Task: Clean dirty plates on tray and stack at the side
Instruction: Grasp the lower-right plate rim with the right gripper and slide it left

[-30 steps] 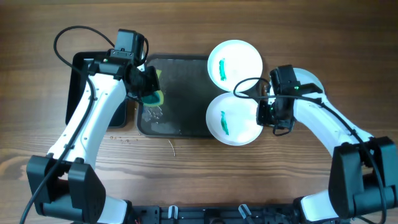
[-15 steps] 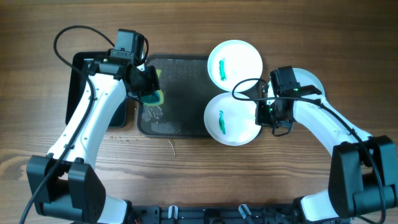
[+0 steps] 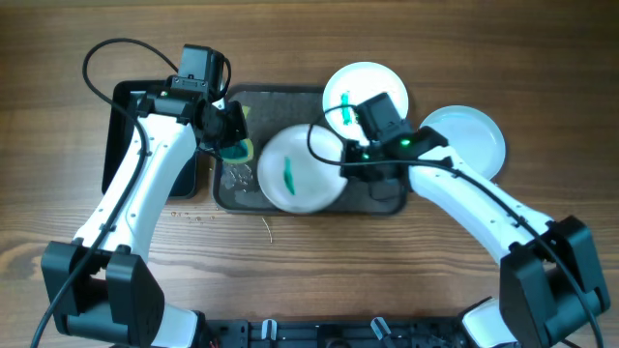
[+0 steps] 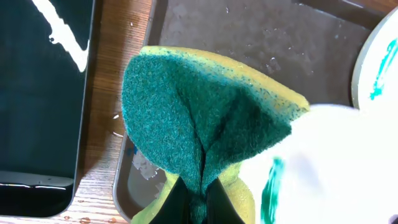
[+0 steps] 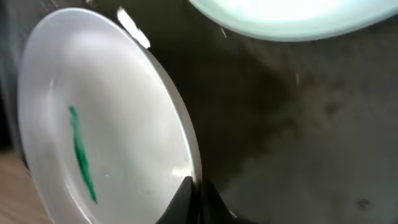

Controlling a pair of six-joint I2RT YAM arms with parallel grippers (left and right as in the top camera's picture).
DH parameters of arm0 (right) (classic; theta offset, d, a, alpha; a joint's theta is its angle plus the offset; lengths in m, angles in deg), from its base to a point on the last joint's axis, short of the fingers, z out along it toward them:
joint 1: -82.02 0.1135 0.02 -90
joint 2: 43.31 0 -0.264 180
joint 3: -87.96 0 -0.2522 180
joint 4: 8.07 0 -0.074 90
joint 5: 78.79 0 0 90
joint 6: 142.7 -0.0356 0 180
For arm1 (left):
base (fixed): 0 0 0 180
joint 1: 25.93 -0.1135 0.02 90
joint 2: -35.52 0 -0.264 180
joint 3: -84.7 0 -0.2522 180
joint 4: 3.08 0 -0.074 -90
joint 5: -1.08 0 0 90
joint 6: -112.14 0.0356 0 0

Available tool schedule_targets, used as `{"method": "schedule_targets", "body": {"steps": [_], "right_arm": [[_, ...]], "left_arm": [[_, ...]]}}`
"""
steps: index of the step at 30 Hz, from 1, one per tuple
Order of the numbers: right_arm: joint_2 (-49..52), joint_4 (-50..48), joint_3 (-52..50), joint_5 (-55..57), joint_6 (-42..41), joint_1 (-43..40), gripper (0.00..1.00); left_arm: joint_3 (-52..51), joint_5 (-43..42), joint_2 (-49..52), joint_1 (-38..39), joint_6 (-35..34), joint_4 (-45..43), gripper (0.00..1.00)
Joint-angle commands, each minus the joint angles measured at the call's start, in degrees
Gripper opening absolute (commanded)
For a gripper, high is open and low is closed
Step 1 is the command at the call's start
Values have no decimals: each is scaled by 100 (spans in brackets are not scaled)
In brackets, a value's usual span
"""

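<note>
- While your left gripper (image 4: 191, 200) hangs over the left end of the tray (image 3: 276, 101), its jaws are pressed in on the folded sponge (image 4: 199, 118), pinching it at the fold with the green scouring face turned toward the wrist camera and the yellow foam showing along its edge.
- Your sponge sits just beside the left rim of the held plate (image 3: 290, 174); from overhead you cannot tell whether the two touch.
- Your right gripper (image 5: 194, 198) has its jaws closed on the right rim of that plate, one finger on each face of the rim.
- That plate lies over the middle of the tray, its lower edge close to the tray's near rim, and a teal-green streak runs down its centre. In the right wrist view it looks tilted, with the gripped side raised off the tray floor.
- You have a second smeared plate (image 3: 350, 89) at the tray's far right corner, partly covered by your right arm.
- A plain white plate (image 3: 469, 140) rests on the table (image 3: 290, 251) to the right of the tray, apart from it.
- A wet patch (image 3: 237, 179) glistens on the tray floor below the sponge.
- The glossy black pan (image 3: 124, 106) lies just left of the tray, under your left arm.
</note>
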Motion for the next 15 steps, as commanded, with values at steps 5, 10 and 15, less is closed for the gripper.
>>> {"method": "schedule_targets", "body": {"steps": [5,10,15], "right_arm": [[881,-881,179,286,-1134,63,4],[1364,-1414,179,66,-1213,199,4],[1399,-1410,186,20,-1095,223,20]], "left_arm": [[129,98,37,20,-59,-107,4],[129,98,37,20,-59,-168,4],[129,98,37,20,-59,-173,4]]}}
